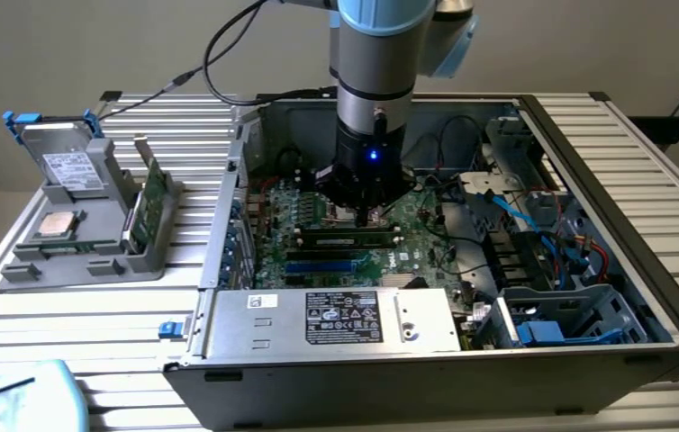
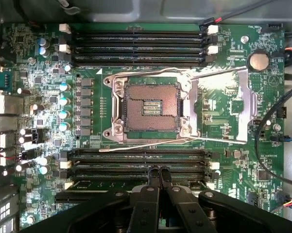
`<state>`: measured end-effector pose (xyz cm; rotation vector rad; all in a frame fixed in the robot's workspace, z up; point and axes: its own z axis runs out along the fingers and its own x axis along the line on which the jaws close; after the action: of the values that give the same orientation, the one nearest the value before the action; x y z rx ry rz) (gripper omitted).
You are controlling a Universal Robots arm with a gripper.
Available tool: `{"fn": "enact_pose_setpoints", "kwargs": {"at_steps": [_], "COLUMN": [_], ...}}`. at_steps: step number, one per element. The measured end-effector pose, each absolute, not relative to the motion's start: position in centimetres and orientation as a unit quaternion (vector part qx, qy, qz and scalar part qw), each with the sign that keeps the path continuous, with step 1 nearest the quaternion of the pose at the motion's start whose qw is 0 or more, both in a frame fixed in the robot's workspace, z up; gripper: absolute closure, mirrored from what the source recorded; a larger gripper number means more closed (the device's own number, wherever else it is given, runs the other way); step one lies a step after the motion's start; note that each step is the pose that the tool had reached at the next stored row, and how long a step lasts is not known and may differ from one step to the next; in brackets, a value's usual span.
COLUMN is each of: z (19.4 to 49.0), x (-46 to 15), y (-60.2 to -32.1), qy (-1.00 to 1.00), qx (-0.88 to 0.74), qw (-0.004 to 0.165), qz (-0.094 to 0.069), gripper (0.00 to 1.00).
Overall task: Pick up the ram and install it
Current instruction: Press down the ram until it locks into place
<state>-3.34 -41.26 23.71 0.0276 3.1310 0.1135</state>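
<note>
The ram (image 1: 342, 239), a long dark stick with a pale label, sits lengthwise in a memory slot on the green motherboard (image 1: 418, 256) inside the open computer case. My gripper (image 1: 370, 218) hangs straight down over it, its tips at the stick's top edge; I cannot tell whether they touch. In the wrist view the gripper (image 2: 159, 171) is shut, with its two black fingers (image 2: 153, 177) pressed together and nothing between them. They stand over the bank of black memory slots (image 2: 136, 160) beside the open processor socket (image 2: 150, 104).
On the exterior view's left, a grey holder (image 1: 87, 252) carries a green card with a metal bracket (image 1: 148, 202), a hard drive (image 1: 69, 166) and a square silver chip (image 1: 58, 225). The case walls (image 1: 628, 198), a power supply (image 1: 328, 319) and cables (image 1: 532, 225) hem in the board.
</note>
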Motion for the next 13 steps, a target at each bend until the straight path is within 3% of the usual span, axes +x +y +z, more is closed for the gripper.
{"fn": "enact_pose_setpoints", "kwargs": {"at_steps": [13], "z": [23.7], "x": [-4.1], "y": [-42.8], "qy": [0.999], "qx": [0.009], "qw": [0.004], "qz": [0.036], "gripper": [0.89]}}
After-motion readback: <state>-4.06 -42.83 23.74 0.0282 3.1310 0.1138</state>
